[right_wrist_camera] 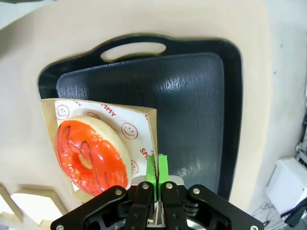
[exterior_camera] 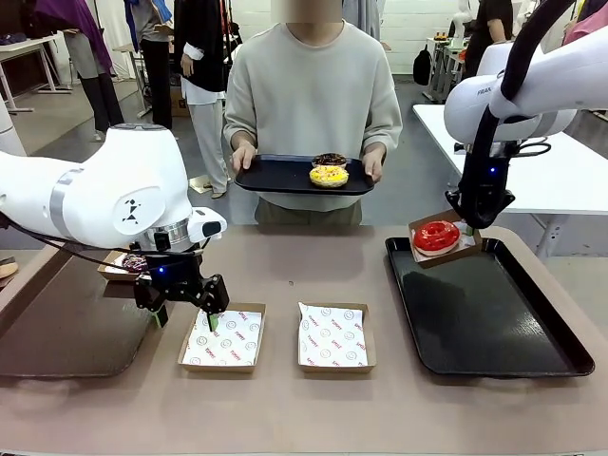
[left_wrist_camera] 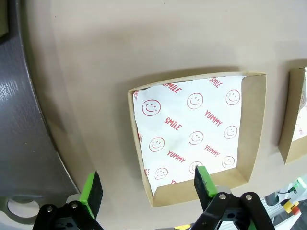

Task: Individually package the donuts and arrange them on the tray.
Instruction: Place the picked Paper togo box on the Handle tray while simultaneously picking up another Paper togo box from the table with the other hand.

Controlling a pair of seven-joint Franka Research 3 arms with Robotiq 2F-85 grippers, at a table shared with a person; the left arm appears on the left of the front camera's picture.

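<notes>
A glossy red donut lies in a paper-lined cardboard box. My right gripper is shut on that box's wall and holds it tilted over the far left corner of the black tray. Across the table a person holds a small tray carrying a yellow donut and a dark donut. My left gripper stands open, its fingers astride the near left edge of an unfilled box.
A second unfilled box sits at the table's middle. Behind my left arm a box with a dark sprinkled donut rests by a dark tray on the left.
</notes>
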